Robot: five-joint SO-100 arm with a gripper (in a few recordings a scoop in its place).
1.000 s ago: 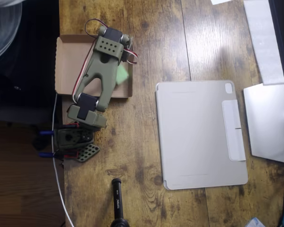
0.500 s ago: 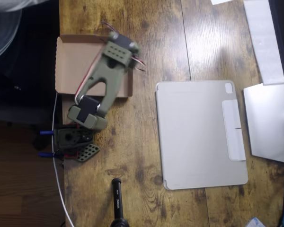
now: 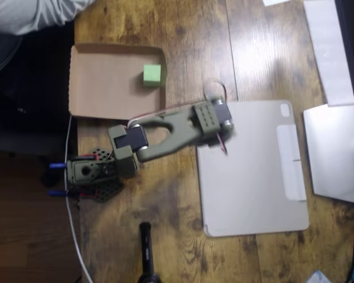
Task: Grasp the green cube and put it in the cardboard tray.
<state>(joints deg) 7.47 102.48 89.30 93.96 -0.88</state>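
The green cube (image 3: 151, 75) lies inside the cardboard tray (image 3: 100, 82), near its right wall, with nothing touching it. My olive-green arm reaches from its base (image 3: 91, 171) to the right, close along the tray's front edge. Its gripper (image 3: 217, 118) hangs over the top-left corner of the pale grey tablet cover (image 3: 253, 177). The wrist body hides the fingers and the picture is blurred there, so how the jaws stand does not show.
A black cylindrical object (image 3: 146, 247) lies at the front edge of the wooden table. A white stand (image 3: 336, 153) and a dark screen edge sit at the right. A person's grey sleeve (image 3: 29, 15) shows at the top left.
The arm has swung off the tray to the right and now ends over the tablet cover's corner. The cube, partly covered by the arm before, lies uncovered in the tray.
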